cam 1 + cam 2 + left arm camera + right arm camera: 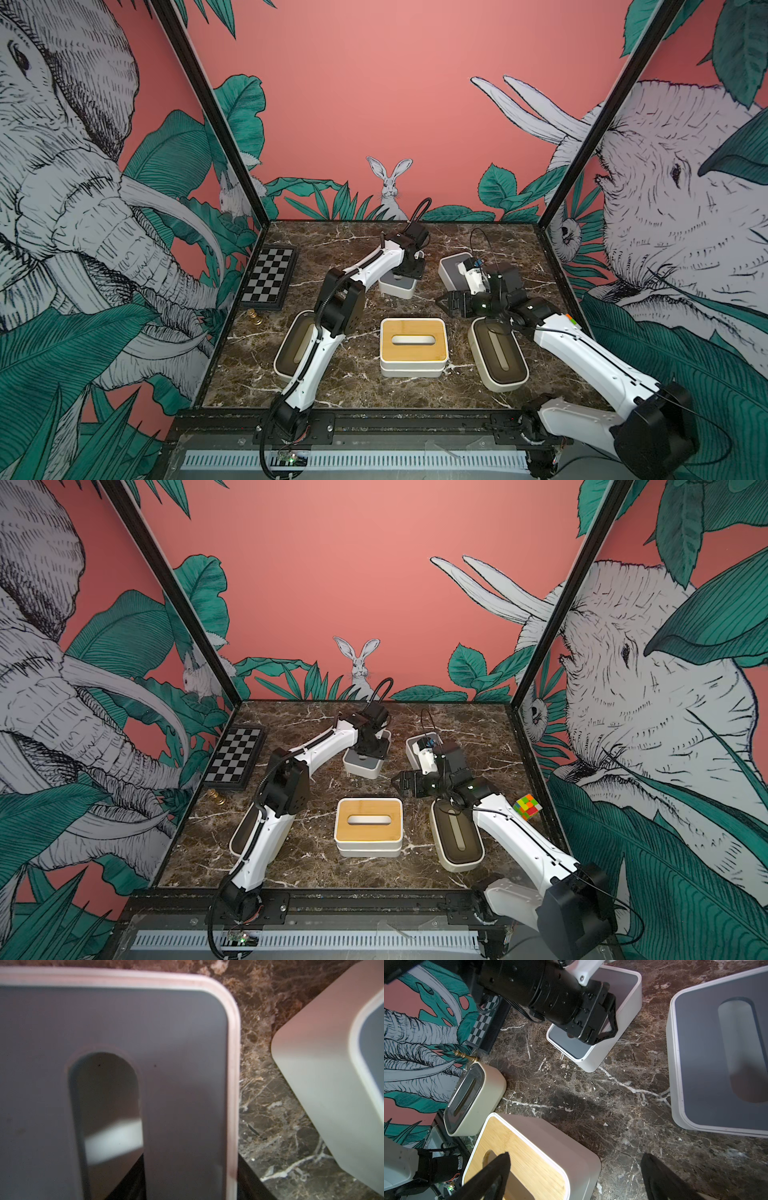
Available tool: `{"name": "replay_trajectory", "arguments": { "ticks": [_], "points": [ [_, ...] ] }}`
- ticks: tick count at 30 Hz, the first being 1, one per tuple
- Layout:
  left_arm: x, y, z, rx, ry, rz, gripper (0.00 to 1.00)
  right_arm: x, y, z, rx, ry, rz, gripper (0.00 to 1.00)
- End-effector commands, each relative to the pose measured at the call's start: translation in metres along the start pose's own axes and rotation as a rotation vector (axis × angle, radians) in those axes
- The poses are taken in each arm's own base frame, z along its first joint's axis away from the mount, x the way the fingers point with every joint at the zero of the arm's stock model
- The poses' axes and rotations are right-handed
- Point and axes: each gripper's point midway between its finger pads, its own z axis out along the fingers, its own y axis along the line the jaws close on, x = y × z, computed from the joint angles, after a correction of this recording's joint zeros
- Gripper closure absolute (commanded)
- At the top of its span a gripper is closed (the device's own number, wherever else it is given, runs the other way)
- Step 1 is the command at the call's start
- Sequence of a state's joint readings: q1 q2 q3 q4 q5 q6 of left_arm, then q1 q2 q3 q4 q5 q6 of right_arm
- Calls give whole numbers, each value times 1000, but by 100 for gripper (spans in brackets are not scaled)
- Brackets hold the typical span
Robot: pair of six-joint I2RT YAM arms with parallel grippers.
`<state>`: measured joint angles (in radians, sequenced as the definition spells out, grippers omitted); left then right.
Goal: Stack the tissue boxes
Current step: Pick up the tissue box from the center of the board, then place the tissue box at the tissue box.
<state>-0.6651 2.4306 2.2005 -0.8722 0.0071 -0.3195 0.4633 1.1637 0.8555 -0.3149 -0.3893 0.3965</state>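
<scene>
Grey-lidded white plastic tissue box (398,289) sits centrally near the far edge of the dark marble table (353,386). Left gripper (600,1036) straddles its lid between slot and side wall; clamping cannot be confirmed. Right gripper (571,1178) stands wide open, empty. Box judged light, rigid, smooth; best held slot-to-wall.

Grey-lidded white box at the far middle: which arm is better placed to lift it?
Left. Left claw straddles the lid edge of the grey-lidded white box; right claw hangs open over marble.
</scene>
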Motion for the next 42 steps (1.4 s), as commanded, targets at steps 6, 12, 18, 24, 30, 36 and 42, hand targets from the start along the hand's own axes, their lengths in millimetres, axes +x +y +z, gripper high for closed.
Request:
{"name": "replay_trajectory", "arguments": {
  "ticks": [6, 12, 18, 24, 30, 36, 42],
  "points": [
    [-14, 14, -52, -69, -94, 33, 56, -6, 2, -2, -12, -32, 1, 2],
    [-33, 10, -108, -67, -189, 180, 57, -4, -1, -12, 13, -35, -6, 2],
    [-33, 10, -177, -64, -216, 384, 57, 4, -17, -28, 57, -53, 34, 2],
    [11, 2, -222, 28, -134, 568, 58, 13, -23, -41, 81, -47, 45, 2],
    [55, -17, -259, 110, -138, 724, 58, 21, -23, -51, 53, -61, 56, 2],
    [105, -55, -278, 210, -81, 886, 59, 30, -18, -59, 26, -46, 55, 2],
    [150, -78, -282, 360, -73, 1004, 58, 44, -14, -75, 25, -63, 69, 2]
  ]
}}
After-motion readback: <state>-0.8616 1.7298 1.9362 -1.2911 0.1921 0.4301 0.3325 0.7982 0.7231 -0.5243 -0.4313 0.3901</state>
